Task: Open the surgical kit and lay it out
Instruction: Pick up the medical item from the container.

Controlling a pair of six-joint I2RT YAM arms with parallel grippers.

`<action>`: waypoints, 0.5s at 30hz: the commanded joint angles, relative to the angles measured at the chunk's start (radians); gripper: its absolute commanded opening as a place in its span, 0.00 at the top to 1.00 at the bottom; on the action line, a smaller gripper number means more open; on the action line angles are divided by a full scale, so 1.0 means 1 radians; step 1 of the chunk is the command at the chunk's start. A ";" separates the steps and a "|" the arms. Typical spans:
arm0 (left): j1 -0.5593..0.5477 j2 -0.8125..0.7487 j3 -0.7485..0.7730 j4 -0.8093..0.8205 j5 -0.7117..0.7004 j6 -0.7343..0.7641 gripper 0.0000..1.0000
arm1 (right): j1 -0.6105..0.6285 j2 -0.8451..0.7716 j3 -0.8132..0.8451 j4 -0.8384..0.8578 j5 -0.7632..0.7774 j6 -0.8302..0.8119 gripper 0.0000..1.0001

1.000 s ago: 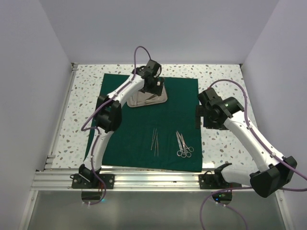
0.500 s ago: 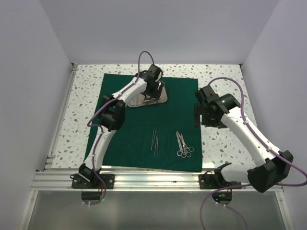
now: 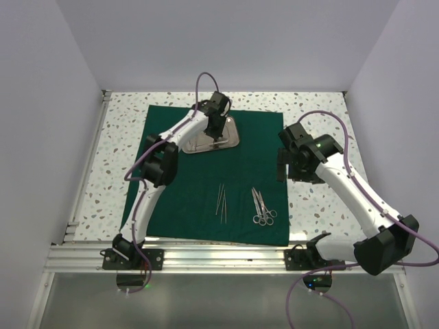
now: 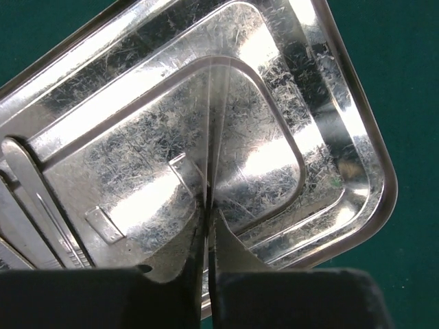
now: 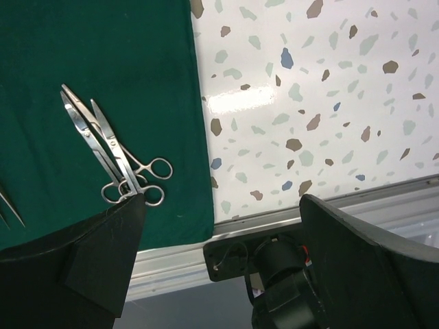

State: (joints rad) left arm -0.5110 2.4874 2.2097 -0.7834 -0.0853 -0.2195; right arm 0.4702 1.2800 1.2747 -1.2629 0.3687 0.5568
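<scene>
Steel tray (image 3: 230,134), shiny and rectangular, sits upper centre on the dark green cloth drape (image 3: 195,199). The left gripper (image 4: 208,205) has its jaws together above it; the right gripper (image 5: 221,205) has its jaws apart. We fear the flat silver instrument (image 4: 27,185) lying in it may skid on slick metal.

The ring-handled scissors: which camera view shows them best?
The right wrist view: the ring-handled scissors lie close and sharp on the green cloth, blades and rings distinct. The top external view shows them whole but small. The left wrist view shows only the steel tray, no scissors.
</scene>
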 commanded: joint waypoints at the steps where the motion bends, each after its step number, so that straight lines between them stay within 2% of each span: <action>1: 0.006 0.028 -0.038 -0.033 0.044 -0.006 0.97 | -0.005 -0.034 -0.012 0.013 0.015 0.011 0.01; 2: 0.006 0.021 -0.036 -0.033 0.047 -0.009 1.00 | -0.005 -0.034 -0.014 0.013 0.012 0.008 0.02; 15: 0.006 -0.195 -0.060 -0.057 0.038 -0.083 1.00 | -0.007 -0.074 -0.032 0.046 -0.037 -0.029 0.02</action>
State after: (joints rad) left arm -0.5110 2.4294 2.1647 -0.8234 -0.0586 -0.2569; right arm 0.4690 1.2446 1.2503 -1.2442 0.3489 0.5446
